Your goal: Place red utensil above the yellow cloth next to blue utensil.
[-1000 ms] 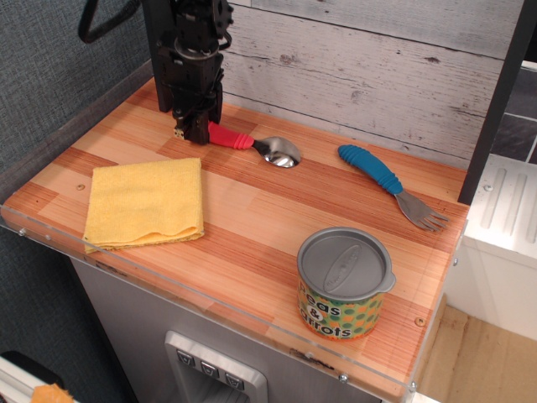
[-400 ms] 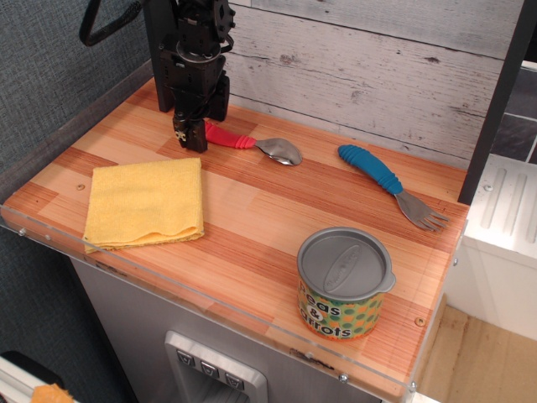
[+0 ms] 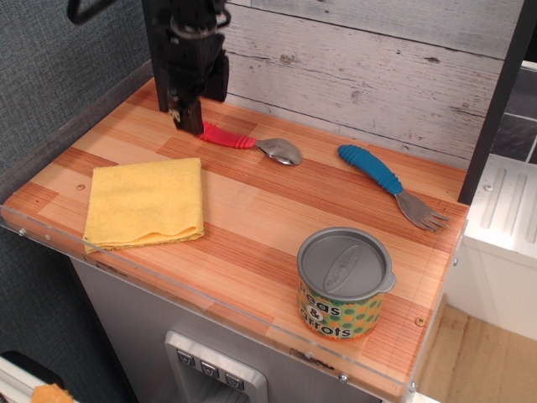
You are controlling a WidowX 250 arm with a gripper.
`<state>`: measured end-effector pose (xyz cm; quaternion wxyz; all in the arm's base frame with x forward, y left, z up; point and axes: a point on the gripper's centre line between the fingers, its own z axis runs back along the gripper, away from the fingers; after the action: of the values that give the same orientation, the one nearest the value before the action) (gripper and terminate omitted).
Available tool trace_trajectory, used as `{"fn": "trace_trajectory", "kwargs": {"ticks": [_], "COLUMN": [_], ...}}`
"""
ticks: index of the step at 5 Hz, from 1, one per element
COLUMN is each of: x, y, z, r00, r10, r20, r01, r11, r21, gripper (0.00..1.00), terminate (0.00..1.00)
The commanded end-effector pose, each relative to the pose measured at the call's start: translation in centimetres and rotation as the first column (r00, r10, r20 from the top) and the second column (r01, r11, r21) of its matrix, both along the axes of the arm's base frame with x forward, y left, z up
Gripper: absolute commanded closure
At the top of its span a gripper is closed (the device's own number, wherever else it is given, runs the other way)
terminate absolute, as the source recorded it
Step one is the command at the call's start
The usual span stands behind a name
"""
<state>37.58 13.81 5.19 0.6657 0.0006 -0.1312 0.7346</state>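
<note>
Spoon (image 3: 252, 144) lies flat on the wood counter (image 3: 252, 218), just past the far edge of the yellow cloth (image 3: 144, 204), with the blue fork (image 3: 390, 185) off to its right. A moment ago the gripper (image 3: 186, 120) was down over the red handle's end; now it has lifted and holds nothing, though I can't tell how far its jaws are parted. Looks placed to me. Ribbed plastic handles, shiny metal bowl, soft folded towel, lidded tin (image 3: 345, 284) in front
</note>
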Motion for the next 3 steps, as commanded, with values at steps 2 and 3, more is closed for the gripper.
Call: {"fn": "trace_trajectory", "kwargs": {"ticks": [2,3], "x": [-4.8,-7.4], "y": [-3.0,-4.0], "z": [5.8,6.7], "r00": [0.885,0.812], "r10": [-0.447,-0.557], "r20": [-0.127,-0.175], "r01": [0.453,0.568], "r11": [0.891,0.823], "r21": [0.019,0.013], "gripper": [0.0,0.0], "terminate": [0.0,0.0]}}
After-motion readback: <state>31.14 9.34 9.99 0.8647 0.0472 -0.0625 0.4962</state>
